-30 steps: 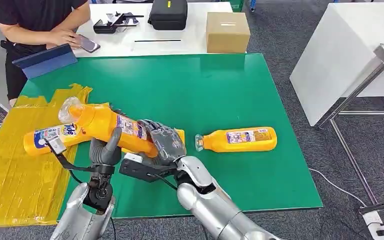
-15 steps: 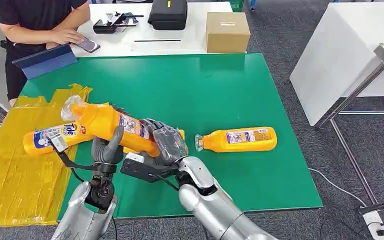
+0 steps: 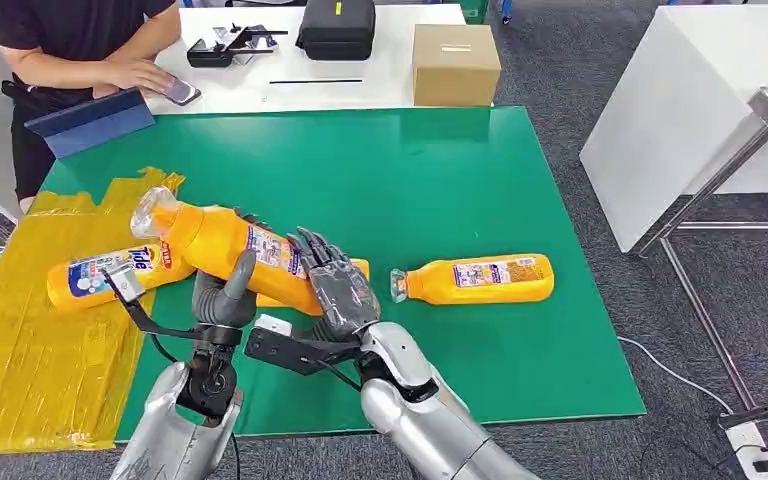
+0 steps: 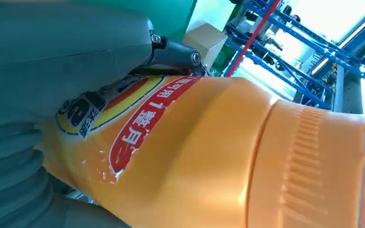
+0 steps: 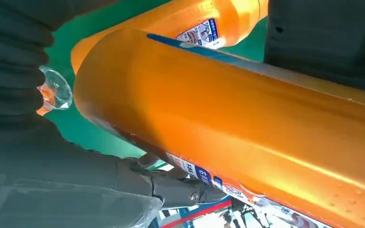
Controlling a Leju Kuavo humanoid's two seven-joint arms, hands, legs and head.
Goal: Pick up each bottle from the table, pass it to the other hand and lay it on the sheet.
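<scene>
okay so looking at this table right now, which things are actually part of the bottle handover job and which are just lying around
Part of the job:
- held bottle, between left robot hand and right robot hand
- bottle on the yellow sheet
- bottle on the green table
- yellow sheet

Just lying about:
- cardboard box
- black case
- blue tablet
- person's phone

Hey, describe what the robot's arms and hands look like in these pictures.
Both arms are shiny silver shells with dark joints. The left hand and right hand are grey, with darker segmented fingers and ribbed grey covers. Black brackets and thin black cables sit at the wrists.
</scene>
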